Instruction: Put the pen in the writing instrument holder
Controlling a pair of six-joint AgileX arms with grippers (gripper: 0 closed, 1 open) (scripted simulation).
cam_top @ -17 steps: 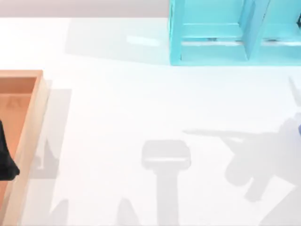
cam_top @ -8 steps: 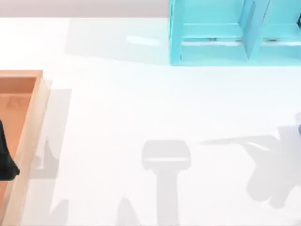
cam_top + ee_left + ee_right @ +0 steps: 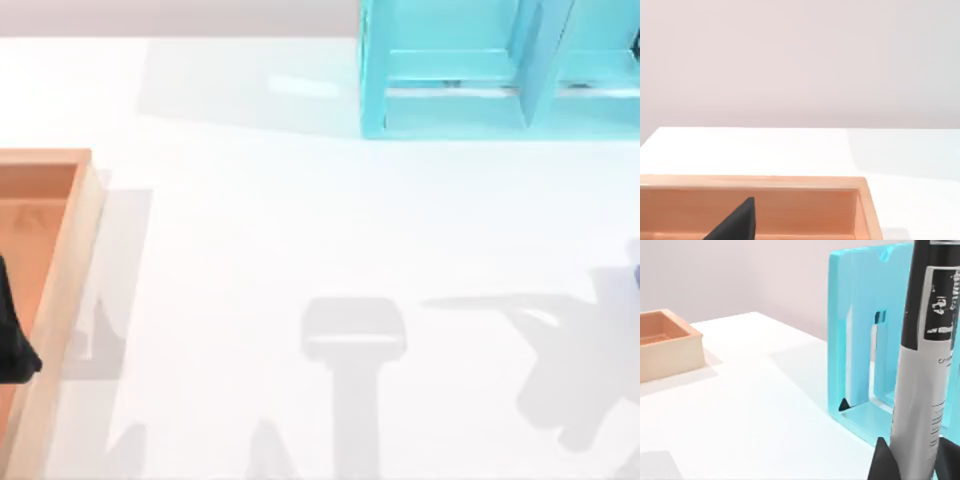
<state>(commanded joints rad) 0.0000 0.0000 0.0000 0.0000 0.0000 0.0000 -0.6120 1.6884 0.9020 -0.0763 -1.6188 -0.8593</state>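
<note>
While right fingers clamp the pen, bare table fronts the holder

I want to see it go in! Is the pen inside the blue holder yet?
Not yet. The pen is outside the blue holder, gripped between the right gripper's fingers.

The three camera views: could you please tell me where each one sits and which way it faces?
Top view: above the table, looking down; turquoise holder, wooden tray.
Left wrist view: on the left arm, facing the tray; dark fingertip.
Right wrist view: on the right arm, facing the holder; pen between fingers.
Shared: tray, holder.
</note>
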